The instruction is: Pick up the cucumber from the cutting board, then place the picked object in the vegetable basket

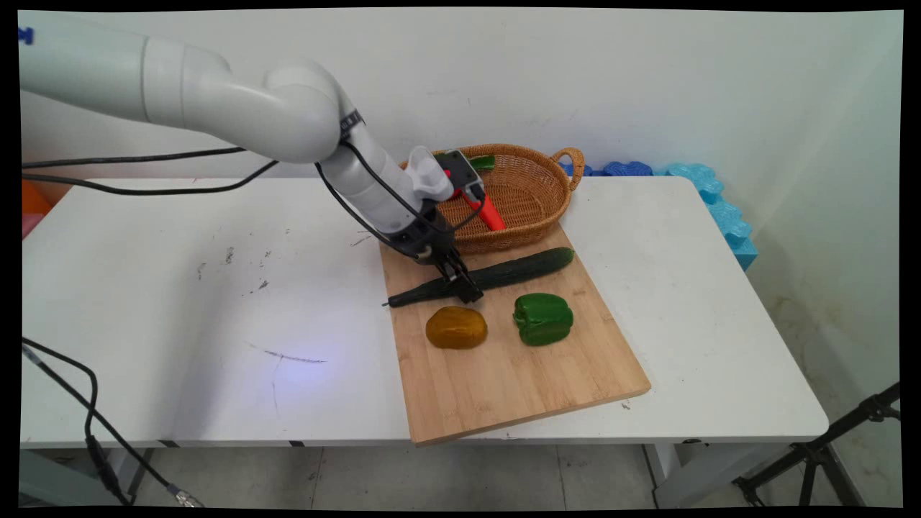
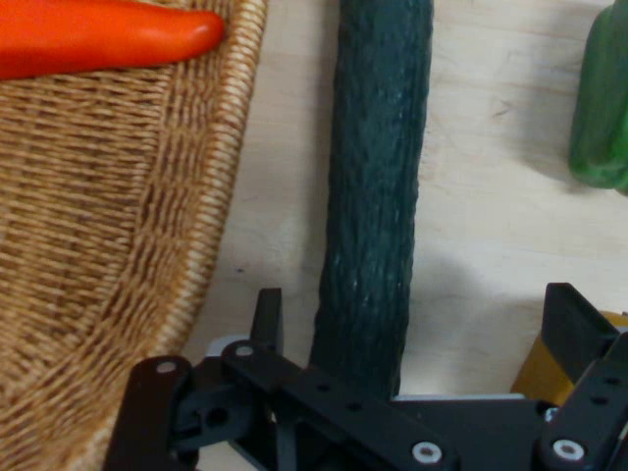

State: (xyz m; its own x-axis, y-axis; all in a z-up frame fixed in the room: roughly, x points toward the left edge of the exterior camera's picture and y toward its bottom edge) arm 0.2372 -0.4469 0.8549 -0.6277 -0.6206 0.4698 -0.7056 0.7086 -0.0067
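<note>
Straddling cucumber (image 2: 373,226) beside basket (image 2: 108,235) rim: spread pincer (image 2: 417,339).

One cucumber (image 1: 504,273), one green pepper (image 1: 543,318), one yellow pepper (image 1: 456,327), one basket (image 1: 532,216), one board (image 1: 518,374).

Dark green cucumber (image 1: 504,273); bright green pepper (image 1: 543,318); ochre pepper (image 1: 456,327); orange-red carrot (image 2: 98,37); tan woven basket (image 1: 536,208); pale wooden board (image 1: 518,374).

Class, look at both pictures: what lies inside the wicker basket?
Inside the wicker basket lie an orange-red carrot-like vegetable and, at the far rim, something green. The arm covers the basket's left part, so anything there cannot be seen.
</note>
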